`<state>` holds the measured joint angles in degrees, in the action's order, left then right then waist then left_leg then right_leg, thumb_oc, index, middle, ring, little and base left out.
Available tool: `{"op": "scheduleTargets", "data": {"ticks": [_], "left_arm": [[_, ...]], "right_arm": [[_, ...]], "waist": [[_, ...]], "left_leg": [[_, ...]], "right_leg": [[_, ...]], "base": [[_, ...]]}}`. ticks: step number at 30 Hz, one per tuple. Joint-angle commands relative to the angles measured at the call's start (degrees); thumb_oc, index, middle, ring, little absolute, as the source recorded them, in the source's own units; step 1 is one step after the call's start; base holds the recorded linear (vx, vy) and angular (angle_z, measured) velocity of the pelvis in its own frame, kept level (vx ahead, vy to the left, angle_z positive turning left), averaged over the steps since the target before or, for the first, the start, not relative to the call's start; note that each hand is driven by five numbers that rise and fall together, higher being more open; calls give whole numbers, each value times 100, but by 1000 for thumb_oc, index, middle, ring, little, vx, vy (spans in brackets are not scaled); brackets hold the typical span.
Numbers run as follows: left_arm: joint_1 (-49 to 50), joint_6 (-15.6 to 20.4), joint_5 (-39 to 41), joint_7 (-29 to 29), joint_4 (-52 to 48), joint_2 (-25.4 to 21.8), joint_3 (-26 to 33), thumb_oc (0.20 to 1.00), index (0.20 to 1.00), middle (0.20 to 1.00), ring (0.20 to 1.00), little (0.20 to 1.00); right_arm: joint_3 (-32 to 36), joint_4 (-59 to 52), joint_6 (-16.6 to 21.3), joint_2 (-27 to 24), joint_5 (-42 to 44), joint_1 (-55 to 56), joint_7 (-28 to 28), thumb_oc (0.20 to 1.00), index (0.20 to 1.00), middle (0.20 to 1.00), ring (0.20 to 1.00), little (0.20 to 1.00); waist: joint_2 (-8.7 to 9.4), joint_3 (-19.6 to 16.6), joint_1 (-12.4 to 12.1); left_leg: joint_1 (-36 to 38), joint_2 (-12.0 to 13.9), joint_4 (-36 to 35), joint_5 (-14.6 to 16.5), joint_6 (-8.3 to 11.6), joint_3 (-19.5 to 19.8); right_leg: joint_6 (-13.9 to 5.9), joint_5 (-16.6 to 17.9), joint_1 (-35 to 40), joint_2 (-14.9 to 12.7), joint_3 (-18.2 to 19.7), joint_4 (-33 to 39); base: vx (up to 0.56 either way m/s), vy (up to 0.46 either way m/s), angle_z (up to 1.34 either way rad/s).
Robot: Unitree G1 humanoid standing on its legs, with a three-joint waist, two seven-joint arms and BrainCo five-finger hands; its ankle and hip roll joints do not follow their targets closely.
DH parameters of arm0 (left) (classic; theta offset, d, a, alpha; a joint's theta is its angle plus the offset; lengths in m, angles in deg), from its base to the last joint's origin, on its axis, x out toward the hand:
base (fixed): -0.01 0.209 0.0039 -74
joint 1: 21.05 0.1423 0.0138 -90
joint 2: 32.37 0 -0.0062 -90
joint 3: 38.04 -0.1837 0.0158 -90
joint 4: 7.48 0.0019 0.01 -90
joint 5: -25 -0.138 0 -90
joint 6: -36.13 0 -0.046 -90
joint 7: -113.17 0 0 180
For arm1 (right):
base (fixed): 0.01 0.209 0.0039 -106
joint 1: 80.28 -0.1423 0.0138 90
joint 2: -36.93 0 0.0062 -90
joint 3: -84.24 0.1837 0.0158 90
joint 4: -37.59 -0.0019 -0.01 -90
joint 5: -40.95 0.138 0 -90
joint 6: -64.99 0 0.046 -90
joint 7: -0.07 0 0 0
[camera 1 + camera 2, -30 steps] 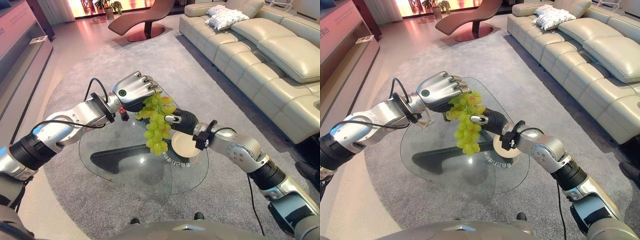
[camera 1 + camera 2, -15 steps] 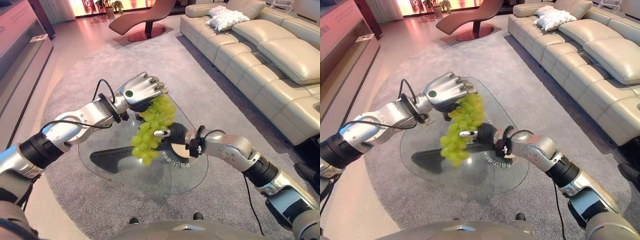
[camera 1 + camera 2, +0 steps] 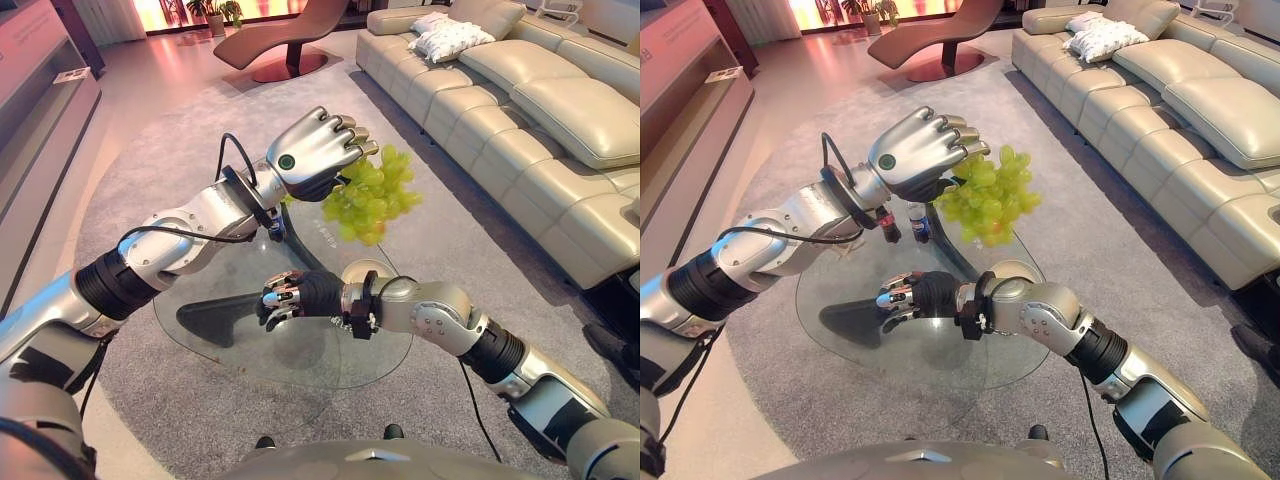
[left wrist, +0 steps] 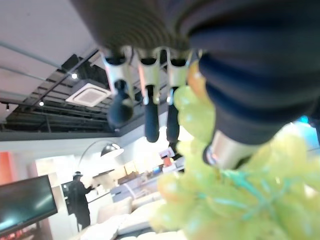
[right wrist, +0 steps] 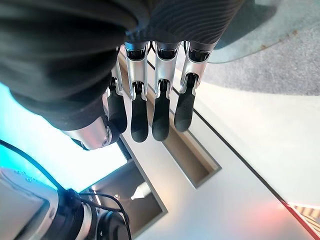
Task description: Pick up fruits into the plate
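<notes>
My left hand (image 3: pixel 315 155) is shut on the top of a bunch of green grapes (image 3: pixel 370 195) and holds it high above the glass table's (image 3: pixel 250 345) far side. In the left wrist view the grapes (image 4: pixel 235 200) hang just past the curled fingers (image 4: pixel 149 107). A cream plate (image 3: pixel 364 269) lies on the table under the bunch, partly hidden by my right wrist. My right hand (image 3: pixel 290 296) hovers half-closed over the middle of the glass, left of the plate, with nothing in it; its fingers (image 5: pixel 161 110) are partly bent.
Two small bottles (image 3: pixel 889 226) (image 3: pixel 920 222) stand on the table's far part behind my left forearm. A beige sofa (image 3: pixel 540 110) runs along the right side. A brown lounge chair (image 3: pixel 290 35) stands at the back. A grey carpet (image 3: pixel 180 160) lies under the table.
My left hand has risen and moved right, and the grapes have swung up to the right. My right hand has drawn away from the plate to the left, over the table's middle.
</notes>
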<state>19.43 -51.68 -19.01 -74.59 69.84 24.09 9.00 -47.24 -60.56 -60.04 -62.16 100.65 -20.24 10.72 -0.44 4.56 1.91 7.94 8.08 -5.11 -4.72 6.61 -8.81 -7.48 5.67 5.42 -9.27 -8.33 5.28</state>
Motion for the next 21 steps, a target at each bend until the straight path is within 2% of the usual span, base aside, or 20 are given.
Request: {"op": "scheduleTargets", "data": {"ticks": [1,4,6,16,21], "left_arm": [[-829,-390,-57,-99,26,-142,276,200,200,200,200,200],[-763,-420,-91,-128,64,-214,305,200,200,200,200,200],[-724,-454,-82,-176,108,-285,347,200,200,200,200,200],[-560,-541,54,-505,290,-673,648,200,200,200,200,200],[-409,-528,214,-653,280,-983,981,200,200,200,200,200]], "right_arm": [[167,-316,487,301,366,-296,-170,200,200,200,200,200],[243,-323,556,311,295,-198,-208,200,200,200,200,200],[312,-316,559,293,180,-136,-208,1000,1000,1000,1000,1000],[526,-355,329,-190,-454,-21,703,1000,1000,1000,1000,1000],[800,-245,-89,-714,-832,234,1478,1000,1000,1000,1000,1000]], "waist": [[167,-9,8],[152,1,18],[144,-3,22],[159,7,6],[189,3,32]], "left_leg": [[-31,-276,317,780,-230,225],[-30,-278,317,775,-231,216],[-40,-279,325,776,-229,208],[-51,-281,322,767,-236,211],[-25,-262,297,748,-221,201]], "right_leg": [[27,-865,242,134,-104,-506],[27,-865,241,136,-103,-505],[27,-867,238,134,-95,-500],[32,-862,226,133,-117,-518],[26,-846,237,127,-119,-515]], "base": [[0,0,0],[0,0,0],[0,0,0],[0,0,0],[0,0,0]]}}
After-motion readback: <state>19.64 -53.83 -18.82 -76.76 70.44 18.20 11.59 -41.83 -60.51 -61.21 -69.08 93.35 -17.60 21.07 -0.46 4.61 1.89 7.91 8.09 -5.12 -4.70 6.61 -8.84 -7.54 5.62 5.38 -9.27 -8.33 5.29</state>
